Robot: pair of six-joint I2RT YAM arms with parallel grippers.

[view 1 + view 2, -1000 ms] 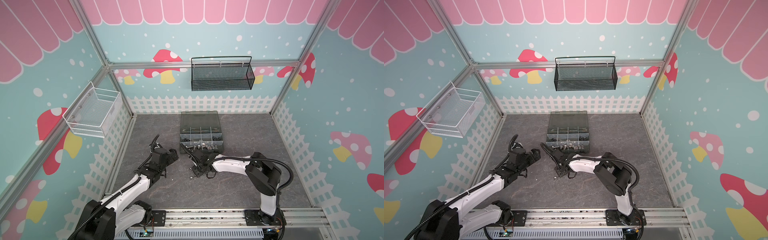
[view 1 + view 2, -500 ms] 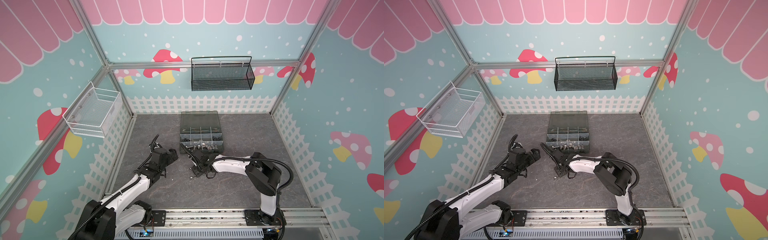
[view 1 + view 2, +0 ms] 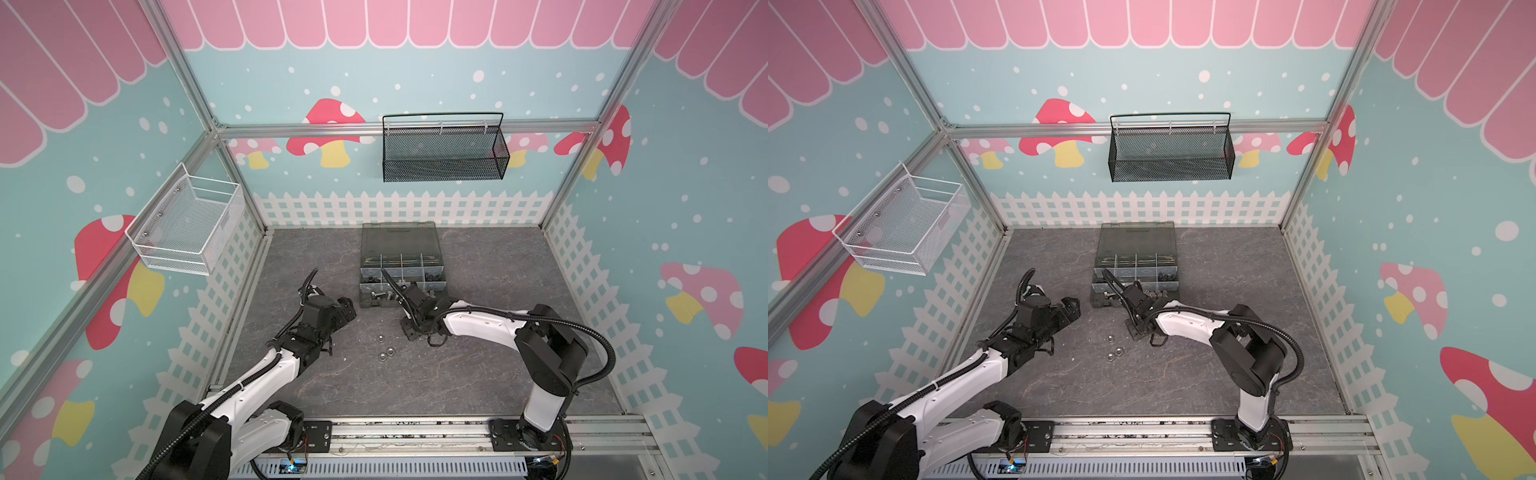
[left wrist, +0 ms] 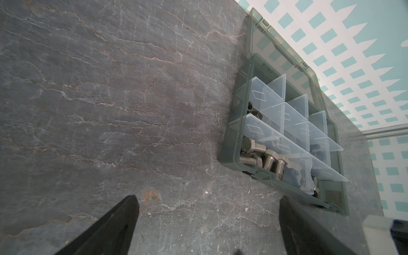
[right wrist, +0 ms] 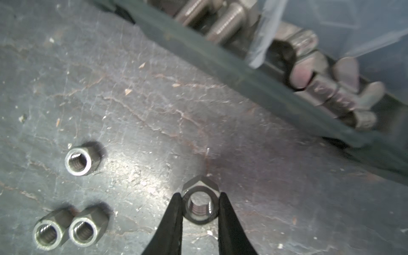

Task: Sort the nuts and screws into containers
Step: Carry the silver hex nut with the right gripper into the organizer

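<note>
Nut (image 5: 199, 209) gripped by R pincer (image 5: 199, 195), arm low (L pincer (image 4: 208, 198) wide).

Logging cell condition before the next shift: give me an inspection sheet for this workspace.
Surface: grey, veined stone-look tabletop.
Job's things: organiser case open, silver screws in its front row; three loose nuts on the tabletop.
Clutter: tiny pale flecks only.
Grippers: left gripper open, holding nothing; right gripper closed on a silver nut.
Cables: black conduits along both arms, clear of the parts.
Surroundings: black mesh basket, white wire basket on walls.
</note>
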